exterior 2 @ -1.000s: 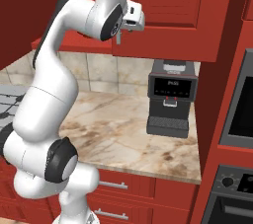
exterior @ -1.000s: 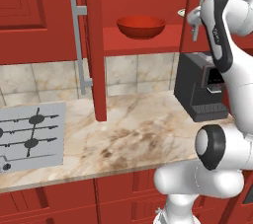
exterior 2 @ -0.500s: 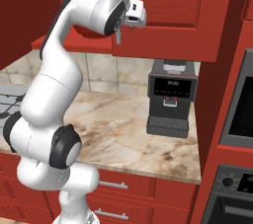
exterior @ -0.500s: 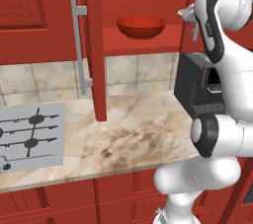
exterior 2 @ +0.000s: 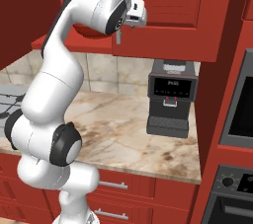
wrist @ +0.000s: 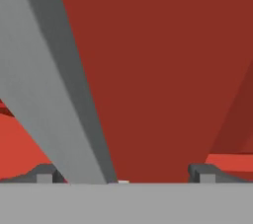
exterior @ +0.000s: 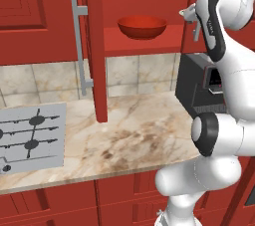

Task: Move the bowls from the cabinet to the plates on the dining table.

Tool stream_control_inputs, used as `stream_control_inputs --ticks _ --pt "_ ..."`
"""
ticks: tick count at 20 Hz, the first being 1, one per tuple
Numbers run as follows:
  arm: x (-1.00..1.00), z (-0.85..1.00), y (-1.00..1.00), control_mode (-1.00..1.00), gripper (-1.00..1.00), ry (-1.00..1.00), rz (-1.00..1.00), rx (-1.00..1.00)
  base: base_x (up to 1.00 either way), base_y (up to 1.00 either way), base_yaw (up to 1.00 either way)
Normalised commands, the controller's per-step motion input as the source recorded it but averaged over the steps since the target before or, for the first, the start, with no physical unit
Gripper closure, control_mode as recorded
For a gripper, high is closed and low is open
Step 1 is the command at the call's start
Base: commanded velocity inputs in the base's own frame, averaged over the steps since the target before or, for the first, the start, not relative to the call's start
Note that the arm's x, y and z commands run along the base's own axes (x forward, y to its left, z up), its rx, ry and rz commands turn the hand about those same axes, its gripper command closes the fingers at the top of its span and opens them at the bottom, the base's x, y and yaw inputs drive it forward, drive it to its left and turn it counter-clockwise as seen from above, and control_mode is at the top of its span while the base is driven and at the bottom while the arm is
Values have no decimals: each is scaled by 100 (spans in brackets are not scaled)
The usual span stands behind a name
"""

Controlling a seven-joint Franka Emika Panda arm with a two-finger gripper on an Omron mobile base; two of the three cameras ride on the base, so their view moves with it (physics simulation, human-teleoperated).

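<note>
Left base view: the red wall cabinet spans the top of the frame, its left door swung open edge-on at centre left, with a long grey bar handle on its left side. On the red inner shelf, upper centre, sits the wide glossy red bowl. Below lies the marble counter, with the grey cooktop at lower left and a black coffee machine at centre right, partly behind the white arm. The arm rises along the right edge, and its hand sits at upper right against the cabinet's closed right door, to the right of the bowl.

In the right base view the arm arches from lower left to upper centre; the gripper is up against the closed door's lower left corner, and a sliver of the red bowl shows behind the forearm. The coffee machine stands at centre right.

In the hand view a grey bar handle runs diagonally from upper left to bottom centre across the red door panel. The fingertips stand wide apart at the bottom edge, the bar passing between them near the left one, nothing clamped.
</note>
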Motion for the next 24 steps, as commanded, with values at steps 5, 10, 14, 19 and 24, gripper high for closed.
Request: stream_control_inputs --ticks 5,10,14,19,24 --pt "2 0 0 -100 100 2 0 0 0 0 0" --pt "3 0 0 -100 100 2 0 0 0 0 0" --pt "0 0 0 -100 100 0 0 0 0 0 0" --pt "0 0 0 -100 100 0 0 0 0 0 0" --pt "-12 -2 -1 -100 100 -3 0 0 0 0 0"
